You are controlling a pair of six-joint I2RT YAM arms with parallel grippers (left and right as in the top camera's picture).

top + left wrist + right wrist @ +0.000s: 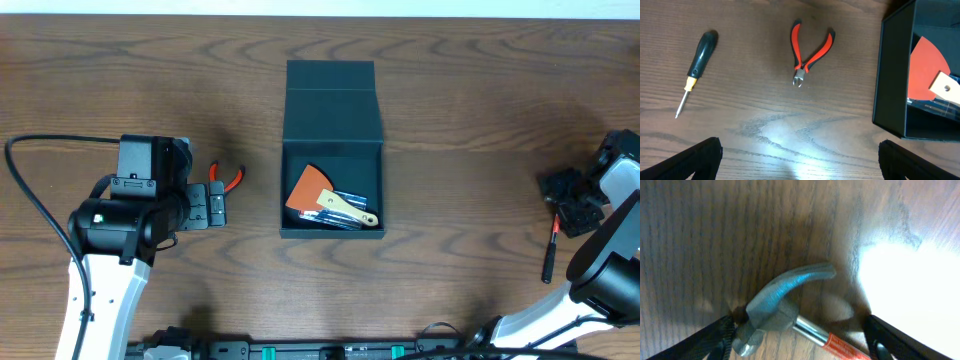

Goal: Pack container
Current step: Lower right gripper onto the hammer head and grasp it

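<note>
The dark teal-black container [333, 120] stands open at the table's middle, its flap lid laid back. Inside lie an orange scraper [308, 188] with a wooden handle and a clear case. The container's wall also shows in the left wrist view [891, 80]. My left gripper [215, 207] is open and empty, high over bare table [800, 165]. Red-handled pliers [810, 50] and a black-handled screwdriver [696, 67] lie ahead of it. My right gripper [800, 342] is open, its fingers astride a hammer [777, 307] at the head end.
The pliers [228, 177] lie just left of the container. The hammer's red and black handle [551, 252] points toward the front edge at the far right. The left arm hides the screwdriver in the overhead view.
</note>
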